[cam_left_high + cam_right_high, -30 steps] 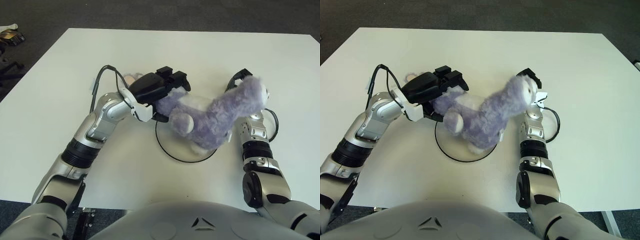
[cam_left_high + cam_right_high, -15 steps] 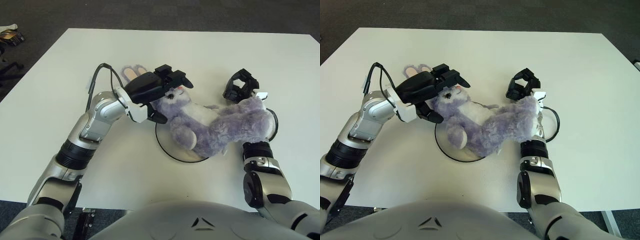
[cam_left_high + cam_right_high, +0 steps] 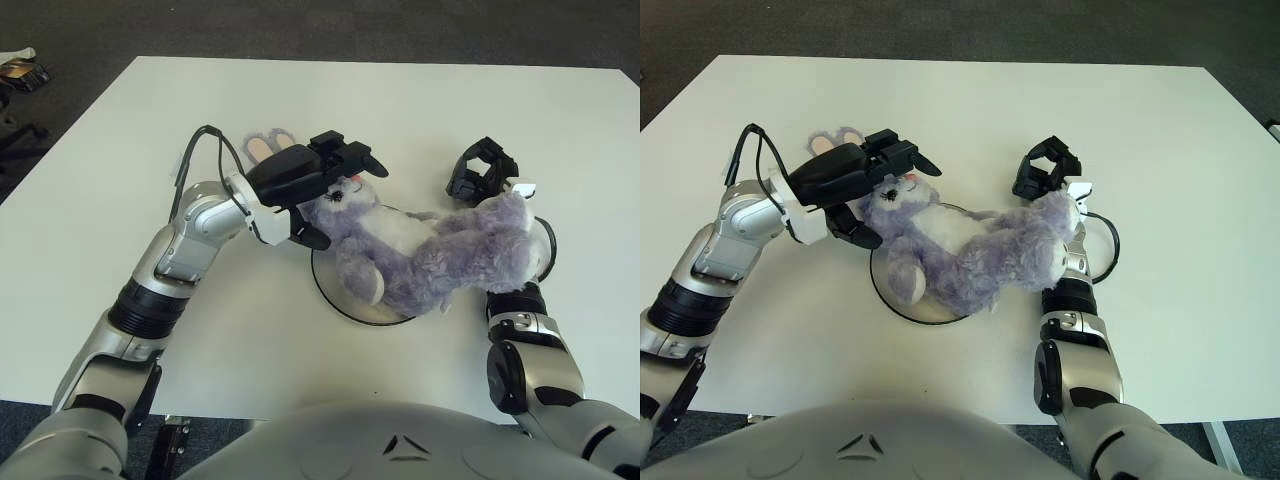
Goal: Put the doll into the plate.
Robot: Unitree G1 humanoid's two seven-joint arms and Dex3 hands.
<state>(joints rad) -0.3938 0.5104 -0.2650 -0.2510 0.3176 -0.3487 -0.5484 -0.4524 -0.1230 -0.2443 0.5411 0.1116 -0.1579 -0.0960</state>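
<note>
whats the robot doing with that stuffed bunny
The robot is laying a purple plush bunny on a white plate on the white table. The doll lies across the plate on its back, its legs hanging past the rim toward the right arm. The left hand is at the bunny's head with fingers spread, not gripping. The right hand shows closed just beyond the legs.

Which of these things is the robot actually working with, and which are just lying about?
In use:
- doll, lying across the plate
- plate
- left hand, open by the doll's head
- right hand, closed beyond the doll's legs

Lying about:
- table, only the surface
- clutter on the floor, far left
</note>
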